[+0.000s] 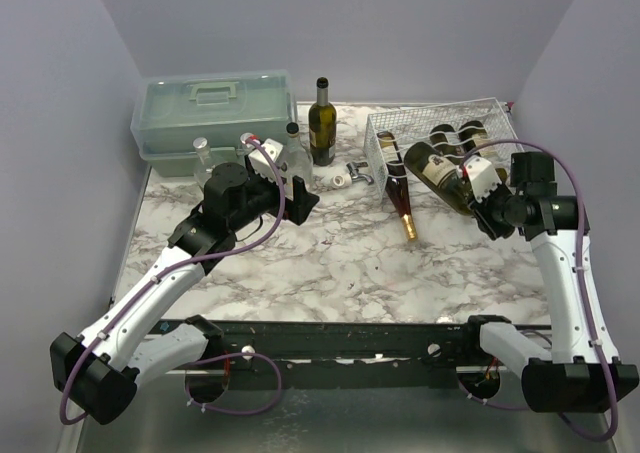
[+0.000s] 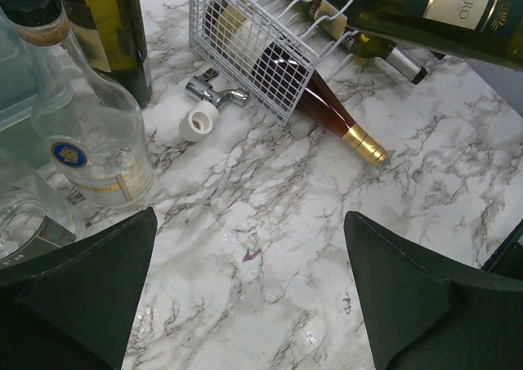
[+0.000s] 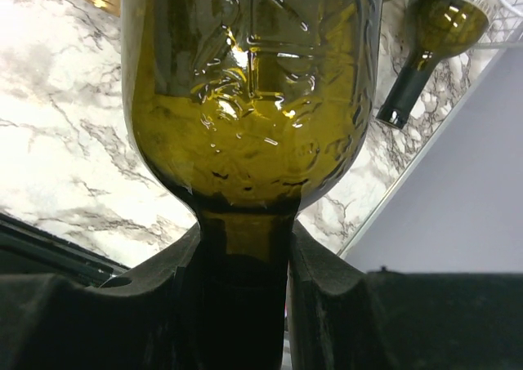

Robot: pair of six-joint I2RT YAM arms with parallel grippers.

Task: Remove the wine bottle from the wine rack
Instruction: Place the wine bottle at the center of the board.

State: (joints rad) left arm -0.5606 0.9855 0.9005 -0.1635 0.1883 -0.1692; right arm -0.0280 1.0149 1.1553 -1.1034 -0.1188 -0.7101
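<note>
The white wire wine rack (image 1: 470, 113) stands at the back right of the marble table. My right gripper (image 1: 474, 195) is shut on the neck of a green wine bottle (image 1: 432, 167), which lies tilted with its base over the rack's front left part. In the right wrist view the bottle (image 3: 245, 100) fills the frame, its neck pinched between my fingers (image 3: 327, 280). Whether it still touches the rack (image 2: 253, 43) I cannot tell. My left gripper (image 1: 300, 195) hovers open over bare marble, its jaws wide apart (image 2: 249, 288) with nothing between them.
A red bottle with a gold cap (image 1: 400, 195) pokes out of the rack's front. More bottles (image 1: 470, 133) lie in the rack. A pale green toolbox (image 1: 215, 108), an upright dark bottle (image 1: 321, 123), clear glass bottles (image 1: 293, 153) and a small metal tap (image 1: 352, 176) stand at the back left.
</note>
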